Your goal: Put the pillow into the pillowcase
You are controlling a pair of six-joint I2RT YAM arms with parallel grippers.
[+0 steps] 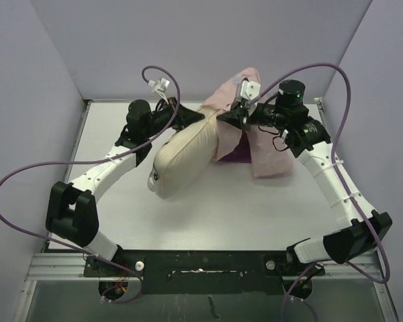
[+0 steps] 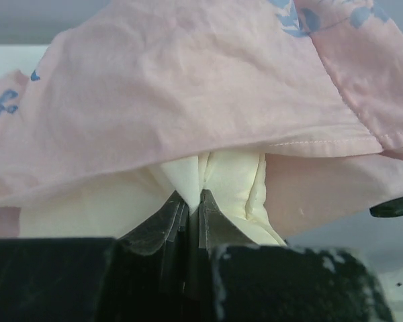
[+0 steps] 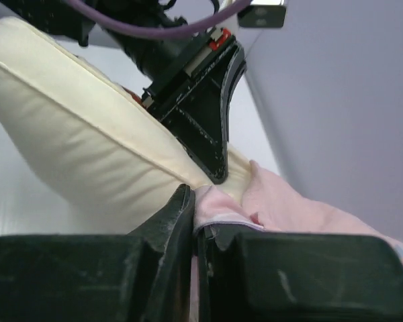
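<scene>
Left gripper [image 2: 191,201] clamps the pillow [image 1: 181,157] corner mid-frame; right gripper [image 3: 196,201] pinches the pillowcase [image 1: 269,151] hem draped over that end.

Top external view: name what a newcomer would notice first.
The plump cream pillow stands out at the centre of the view, its far end lifted and tucked under the edge of the pink pillowcase heaped to its right. At that far end, the left end effector pinches a fold of the pillow, and the right end effector pinches the pillowcase hem.
</scene>
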